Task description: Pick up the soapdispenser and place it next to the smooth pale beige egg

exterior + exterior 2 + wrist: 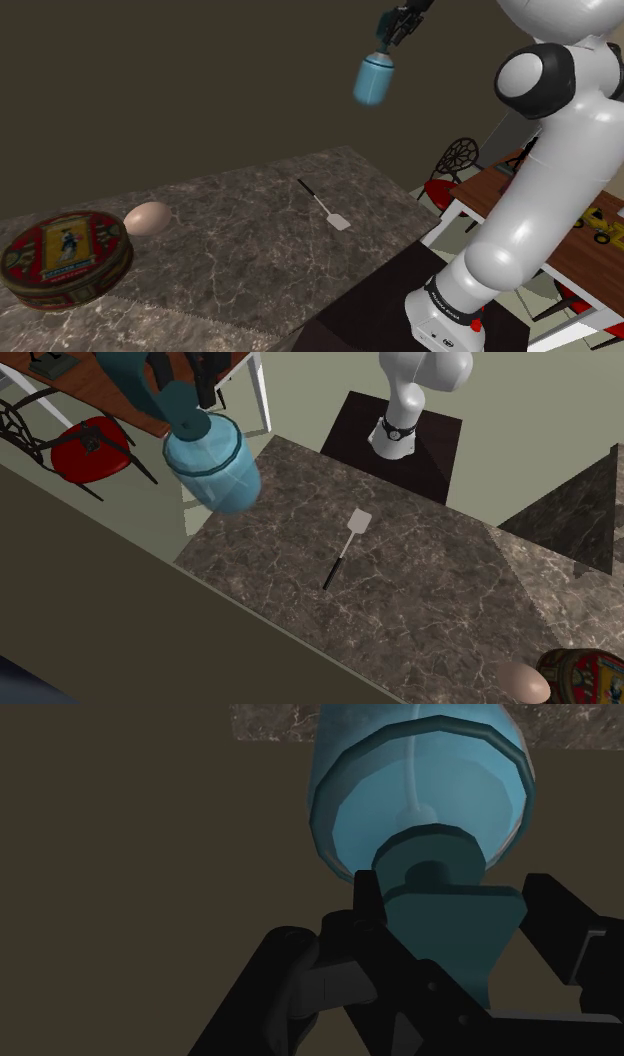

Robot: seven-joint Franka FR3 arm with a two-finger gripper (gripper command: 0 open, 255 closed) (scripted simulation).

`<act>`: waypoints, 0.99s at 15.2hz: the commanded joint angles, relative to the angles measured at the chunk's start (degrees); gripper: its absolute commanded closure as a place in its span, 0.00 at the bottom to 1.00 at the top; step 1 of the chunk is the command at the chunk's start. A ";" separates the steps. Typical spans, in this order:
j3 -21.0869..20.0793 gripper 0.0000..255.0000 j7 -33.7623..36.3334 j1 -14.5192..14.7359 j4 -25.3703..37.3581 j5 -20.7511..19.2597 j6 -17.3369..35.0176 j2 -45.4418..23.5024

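White arm [535,215], dark joints [534,82] — black, seemingly blocky fingers [556,924].

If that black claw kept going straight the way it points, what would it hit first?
The gripper clasps the blue soap dispenser, which leads. Beyond it the wrist view shows a plain olive-brown wall beside the edge of the marble counter; probably the wall first, though depth is unclear.
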State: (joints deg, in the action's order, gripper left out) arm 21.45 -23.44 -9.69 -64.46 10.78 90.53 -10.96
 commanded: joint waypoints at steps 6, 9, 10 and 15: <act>0.36 1.00 0.05 -3.44 16.43 3.57 -9.69 -7.09; 0.22 1.00 1.18 -1.78 14.50 2.52 -9.15 -5.50; 0.09 1.00 2.36 0.67 9.33 0.73 -6.71 -2.48; -2.94 1.00 9.43 8.07 -7.74 -5.85 1.44 7.76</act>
State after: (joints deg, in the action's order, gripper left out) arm 19.36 -15.91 -3.27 -68.25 6.49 90.06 -5.66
